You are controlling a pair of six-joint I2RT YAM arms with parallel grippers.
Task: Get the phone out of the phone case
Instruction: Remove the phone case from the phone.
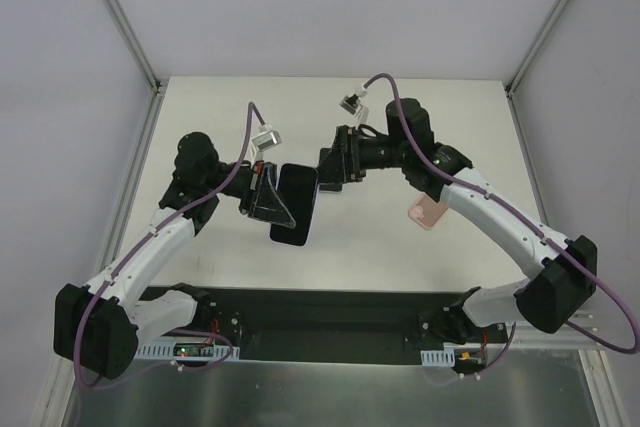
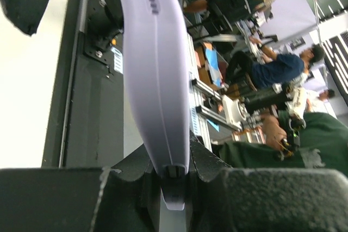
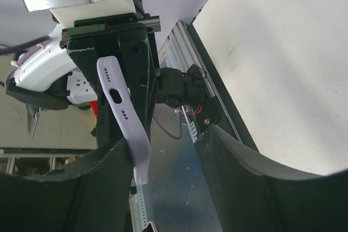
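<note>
The phone [image 1: 297, 209], inside its lavender phone case [image 2: 157, 80], is held above the tabletop [image 1: 380, 247], clamped edgewise in the clenched left hand [image 1: 272, 199]. At its far corner the right hand [image 1: 333, 175] is spread, with the case edge lying beside one finger [image 3: 81, 188].

The top view was shot from high up and behind the arm bases [image 1: 320, 332], tilted down, so the whole bench [image 1: 250, 107] was covered from fairly far off, with the phone [image 1: 295, 205] near mid-frame. The left wrist camera was set right behind the left jaws and aimed along them, so the phone was caught edge-on, super close. The right wrist camera was aimed along the right jaws from a bit further back. The phone was shared by all three views.
</note>
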